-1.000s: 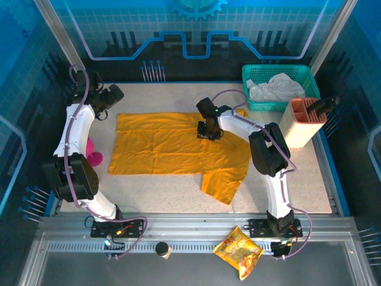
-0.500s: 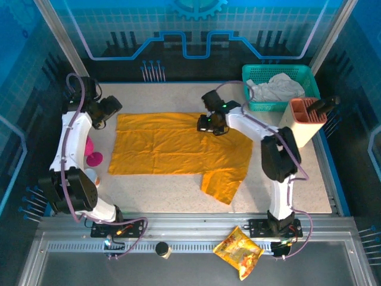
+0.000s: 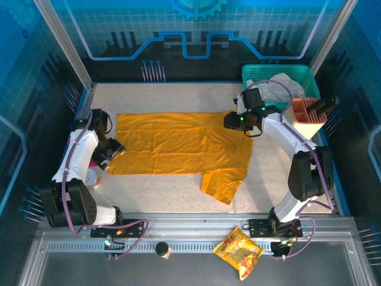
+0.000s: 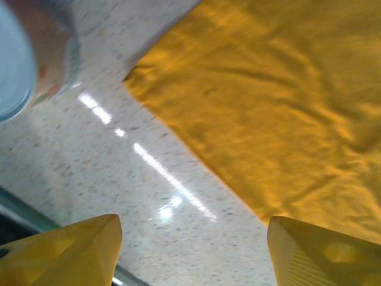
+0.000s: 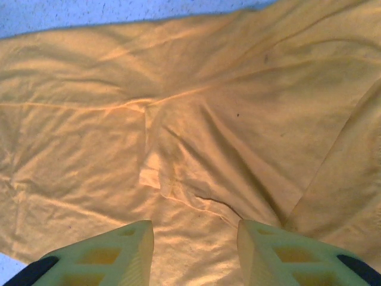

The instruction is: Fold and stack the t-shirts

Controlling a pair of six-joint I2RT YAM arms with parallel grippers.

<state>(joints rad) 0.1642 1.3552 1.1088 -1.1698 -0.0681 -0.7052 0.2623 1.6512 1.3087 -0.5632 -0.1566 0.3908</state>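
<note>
Top external shows you the t-shirt [image 3: 178, 146] spread flat across the middle of the table [image 3: 178, 95], with one sleeve sticking out toward the arms' bases on the right. Your left gripper [image 3: 116, 149] sits just beside the shirt's left edge, close to its near-left corner. Your right gripper [image 3: 229, 121] is over the shirt's far-right part, near the green basket [image 3: 257, 72] that holds a white cloth [image 3: 277, 88].

From the left wrist, the left gripper [image 4: 193, 220] has its jaws spread wide with nothing between them. Bare tabletop lies below, and the shirt's corner lies just beyond the fingers [image 4: 71, 250]. A blurred cup [image 4: 24, 59] stands at the upper left.

From the right wrist, the right gripper [image 5: 191, 223] is partly spread above wrinkled orange fabric, and no cloth is pinched between its fingers [image 5: 101, 253].

A snack packet [image 3: 238, 251] lies on the front rail by the right arm's base.
</note>
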